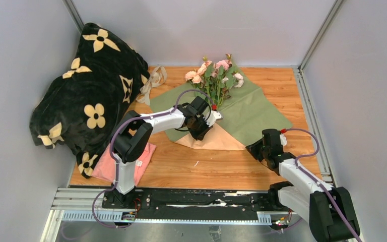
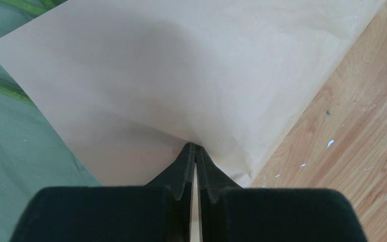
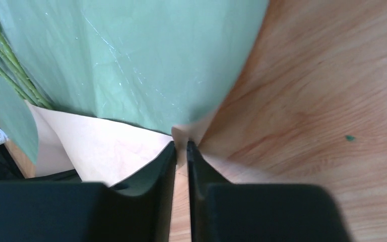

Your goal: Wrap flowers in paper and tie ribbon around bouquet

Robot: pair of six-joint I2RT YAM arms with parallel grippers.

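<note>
L gripper (image 2: 195,147) is closed down to a hairline slit, pinching the paper (image 1: 254,108) near the folded edge of its turned-over peach flap. In the L wrist view the flap fans out from the fingertips, w/ bare table (image 1: 206,169) to the right of it.

R gripper (image 3: 181,144) is at the paper's near-right edge. Its jaws are nearly together but w/ a visible gap (wider than the L one), and a bit of the sheet's edge sits between the tips. The green side rises there, peach underside showing below it. Can't tell whether the edge is actually clamped.

The paper lies spread mid-table, olive side up, only the near corner folded back to peach. The flowers (image 1: 214,75) lie on its far part, heads toward the back wall, stems running down toward the L gripper. No cone formed yet.

The ribbon (image 1: 153,80) lies in a loose heap at the far left of the table, just beside the black blanket (image 1: 88,96), apart from both grippers. A pink cloth (image 1: 143,160) sits by the L arm's base, partly under the arm.
</note>
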